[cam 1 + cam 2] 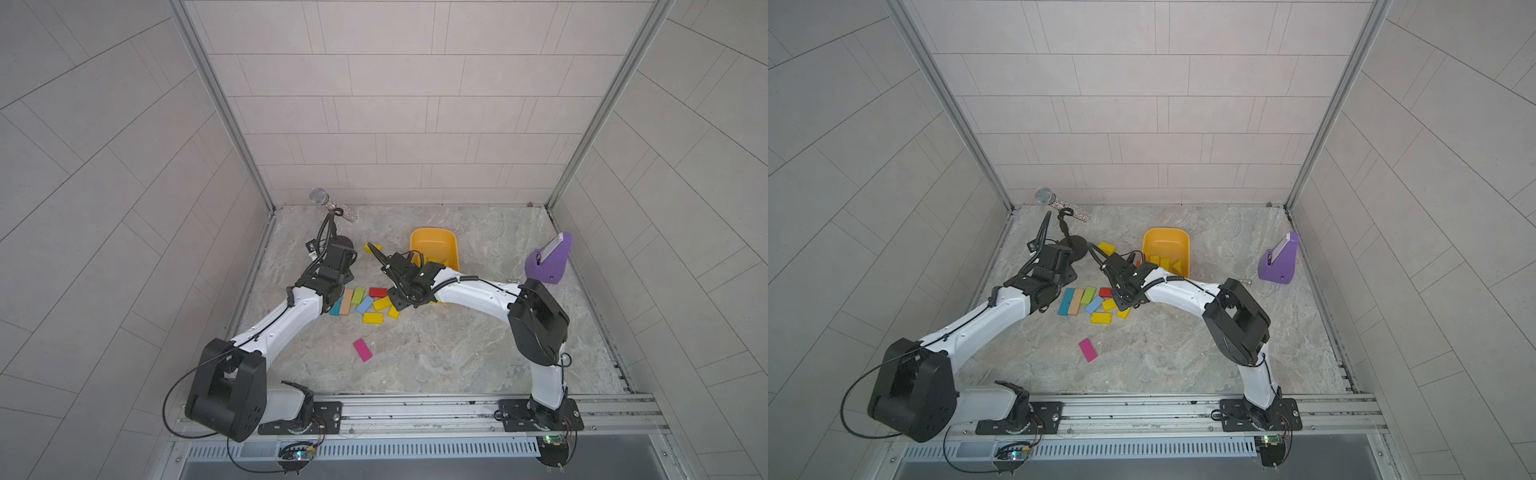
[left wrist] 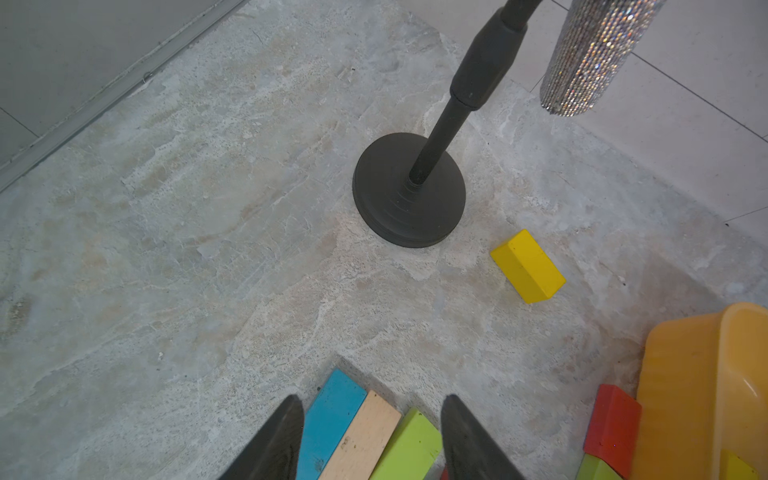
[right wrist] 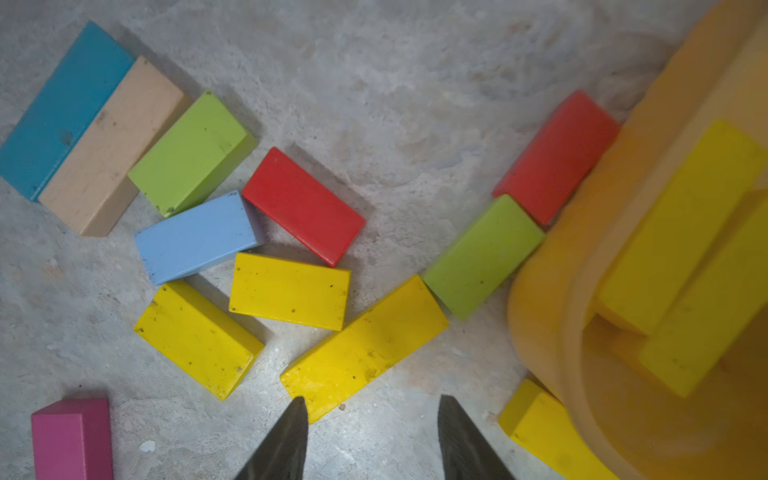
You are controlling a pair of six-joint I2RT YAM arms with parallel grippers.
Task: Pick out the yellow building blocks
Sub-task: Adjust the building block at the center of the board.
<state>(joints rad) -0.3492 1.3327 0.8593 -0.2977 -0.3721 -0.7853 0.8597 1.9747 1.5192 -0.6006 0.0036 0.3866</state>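
Three yellow building blocks lie flat on the stone floor among other coloured bars. A fourth rests against the orange-yellow tub, which holds three more yellow blocks. My right gripper hovers open over bare floor, just short of the nearest yellow bar, with nothing between its fingers. A lone yellow block sits near the microphone stand's base. My left gripper is open above the ends of the teal, beige and lime bars, gripping nothing.
Red, light blue and lime bars mix with the yellow ones. A pink bar lies alone nearer the front. A glittery microphone stands back left; a purple holder is at the right wall.
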